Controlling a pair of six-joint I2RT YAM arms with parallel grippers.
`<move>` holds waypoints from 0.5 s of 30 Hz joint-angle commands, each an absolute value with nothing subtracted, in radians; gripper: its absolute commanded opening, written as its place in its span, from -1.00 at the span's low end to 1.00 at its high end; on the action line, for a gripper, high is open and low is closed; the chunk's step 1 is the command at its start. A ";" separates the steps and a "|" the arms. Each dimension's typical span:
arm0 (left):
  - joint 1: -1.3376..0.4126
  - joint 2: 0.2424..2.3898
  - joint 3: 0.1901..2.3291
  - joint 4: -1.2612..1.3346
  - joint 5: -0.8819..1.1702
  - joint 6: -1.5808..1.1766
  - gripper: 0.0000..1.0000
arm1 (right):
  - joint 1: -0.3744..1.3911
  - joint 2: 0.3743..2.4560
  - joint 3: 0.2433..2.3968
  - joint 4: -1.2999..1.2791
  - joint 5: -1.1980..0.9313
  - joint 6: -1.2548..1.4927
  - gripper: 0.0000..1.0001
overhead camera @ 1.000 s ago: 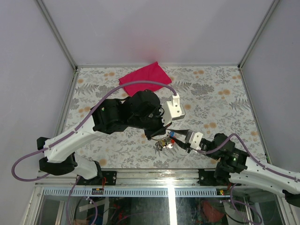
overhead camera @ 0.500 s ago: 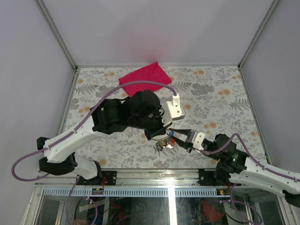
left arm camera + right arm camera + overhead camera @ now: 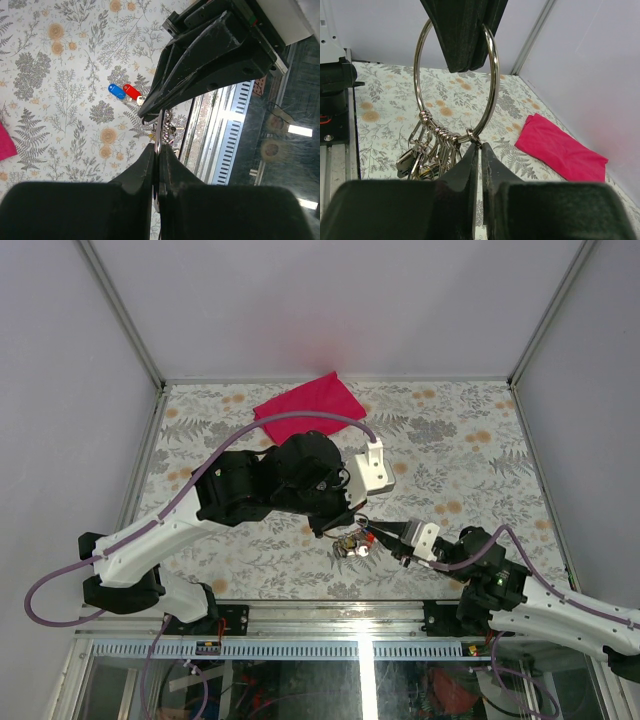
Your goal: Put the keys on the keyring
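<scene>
Left tool [image 3: 156, 150] clamps the keyring [image 3: 440, 132]; right tool [image 3: 479, 150], fingers together, meets its lower edge. Opposed pulling could twist the keyring free.

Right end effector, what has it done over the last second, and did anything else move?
The right end effector closed its jaws just under the keyring; whether it pinches the ring is unclear. The left end effector stayed shut on the ring's top, and the cloth did not move.
</scene>
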State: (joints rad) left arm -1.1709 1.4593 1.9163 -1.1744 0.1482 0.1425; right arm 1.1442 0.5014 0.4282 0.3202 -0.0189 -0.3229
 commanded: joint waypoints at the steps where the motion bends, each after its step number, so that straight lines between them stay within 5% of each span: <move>1: -1.177 1.448 1.950 -1.155 0.130 0.131 -1.00 | 1.143 0.459 0.455 0.301 0.012 -0.333 -0.96; 15: -1.177 1.410 1.886 -1.115 0.121 0.119 -1.00 | 1.143 0.419 0.599 -0.006 0.006 -0.337 -1.00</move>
State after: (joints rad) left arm -1.1717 1.4487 1.8946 -1.1362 0.1341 0.1265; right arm 1.1442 0.4271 0.5259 0.0517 -0.0166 -0.3401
